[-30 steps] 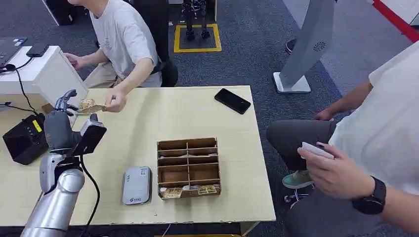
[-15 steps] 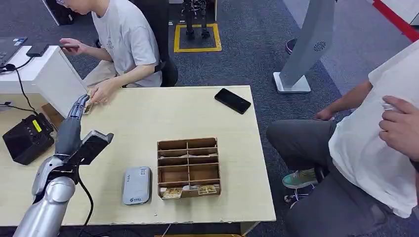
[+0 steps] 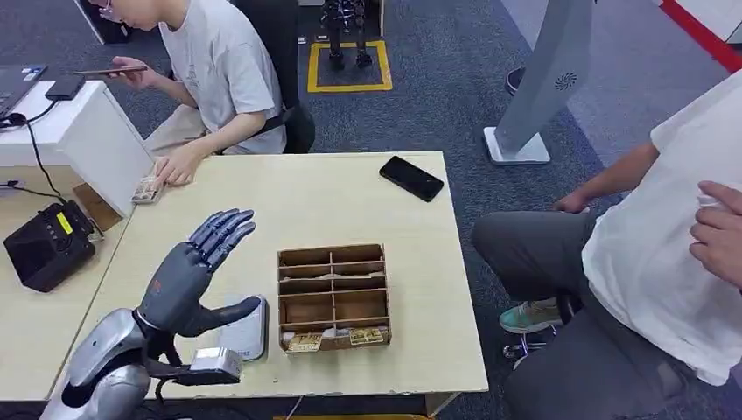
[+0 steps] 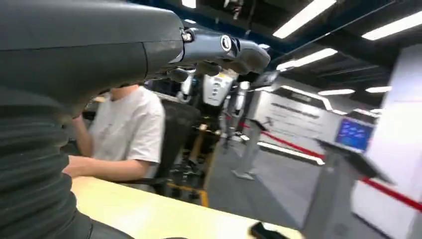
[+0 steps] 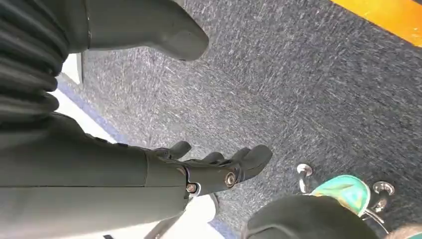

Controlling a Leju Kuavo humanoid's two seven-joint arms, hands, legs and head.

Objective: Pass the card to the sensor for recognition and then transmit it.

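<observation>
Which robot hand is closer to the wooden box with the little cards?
Left. The left hand hovers open over the table just beside the wooden box. The right hand hangs down over the carpet, away from the table.
</observation>
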